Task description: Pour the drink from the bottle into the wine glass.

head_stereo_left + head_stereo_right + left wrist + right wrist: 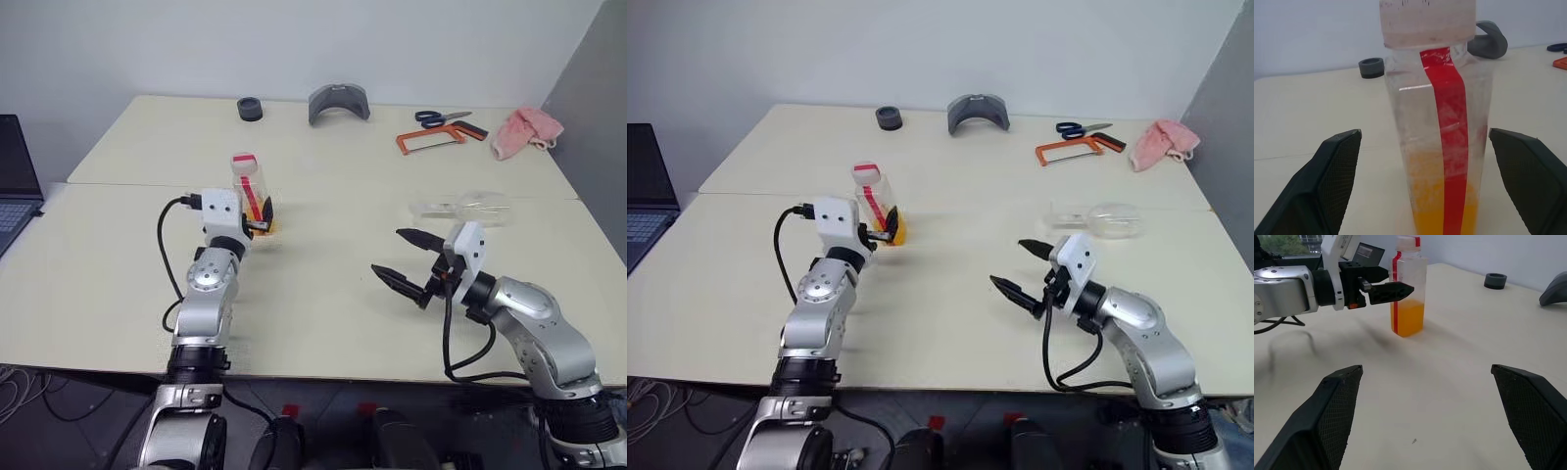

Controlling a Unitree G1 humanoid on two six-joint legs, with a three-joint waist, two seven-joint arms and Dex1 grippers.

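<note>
With the left gripper point(1396, 290) spread wide around the capped bottle point(1408, 293) and the right gripper point(400, 259) open and empty, you risk toppling the bottle if one finger touches first, and the wine glass point(470, 207) lies on its side.

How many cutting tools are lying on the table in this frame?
2, both at the far right of the table: blue-handled scissors and, just in front of them, an orange hacksaw, next to the pink cloth. None appears hidden.

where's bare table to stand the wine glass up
The widest bare patch lies between the bottle and the right gripper. The near table edge is also free. The far right is crowded: scissors, hacksaw, pink cloth.
</note>
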